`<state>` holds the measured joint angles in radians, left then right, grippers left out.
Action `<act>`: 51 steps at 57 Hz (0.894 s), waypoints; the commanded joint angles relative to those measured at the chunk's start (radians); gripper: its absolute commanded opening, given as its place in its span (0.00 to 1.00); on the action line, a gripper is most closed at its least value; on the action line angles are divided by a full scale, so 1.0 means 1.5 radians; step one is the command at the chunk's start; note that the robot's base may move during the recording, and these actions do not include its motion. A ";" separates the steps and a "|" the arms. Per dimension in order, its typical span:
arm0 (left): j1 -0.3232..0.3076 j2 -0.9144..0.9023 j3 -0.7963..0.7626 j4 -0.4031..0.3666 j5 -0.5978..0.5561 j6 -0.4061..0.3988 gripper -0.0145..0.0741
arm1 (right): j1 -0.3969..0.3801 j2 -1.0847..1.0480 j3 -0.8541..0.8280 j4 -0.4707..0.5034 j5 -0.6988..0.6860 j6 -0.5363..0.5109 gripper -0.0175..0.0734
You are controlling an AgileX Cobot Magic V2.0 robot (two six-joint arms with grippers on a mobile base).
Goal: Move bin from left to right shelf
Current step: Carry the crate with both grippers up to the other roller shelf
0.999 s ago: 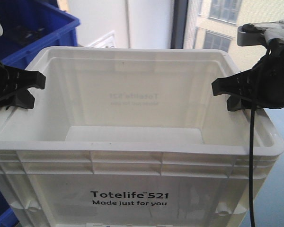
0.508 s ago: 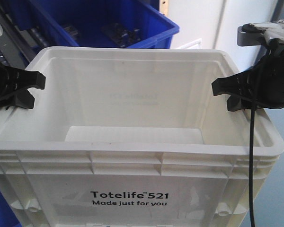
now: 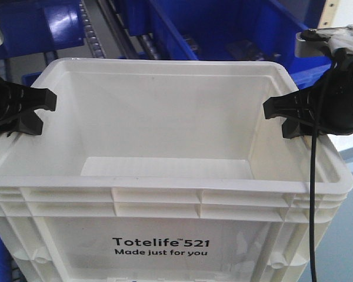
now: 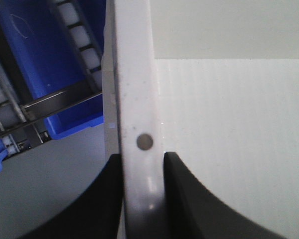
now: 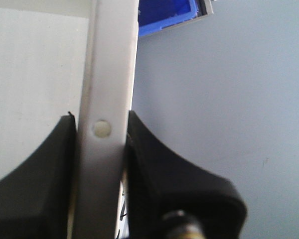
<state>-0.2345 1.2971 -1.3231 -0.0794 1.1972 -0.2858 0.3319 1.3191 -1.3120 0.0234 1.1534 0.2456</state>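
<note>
Left gripper [image 4: 142,157]: closed on the bin's left side rim, one black finger against the inner wall and the other against the outer wall, with the rim pinched between them.
Right gripper [image 5: 100,118]: clamped the same way on the right side rim, one finger on each face and both touching the plastic.
Grip spots: in each wrist view a small round mark on top of the rim sits just ahead of the fingertips.
Bin [image 3: 159,205]: a large white tote held between the two grippers, upright and level, with its open top to the front camera and its pale inner walls and floor in plain view.
Print [image 3: 159,247]: black "Totelife 521 Made just for you" on the near wall, below the ribbed rim.
Support below: the underside is out of frame, so I cannot tell whether the tote rests on anything.
Cable [image 3: 312,205]: a thin black line hanging from the right arm, down across the tote's right front corner.
Blue bins [image 3: 212,29]: just behind the tote's far rim, filling the top of the front view.
Roller track [image 4: 79,35]: a rail of white rollers beside the blue plastic, left of the gripped rim.
Grey floor [image 5: 229,99]: plain surface to the right of the right-hand rim.
</note>
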 commanded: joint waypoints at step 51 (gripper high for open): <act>0.003 -0.026 -0.025 0.031 -0.045 0.008 0.16 | -0.003 -0.030 -0.029 -0.027 -0.038 -0.016 0.19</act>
<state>-0.2345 1.2971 -1.3231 -0.0776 1.2009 -0.2858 0.3319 1.3191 -1.3120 0.0247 1.1542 0.2456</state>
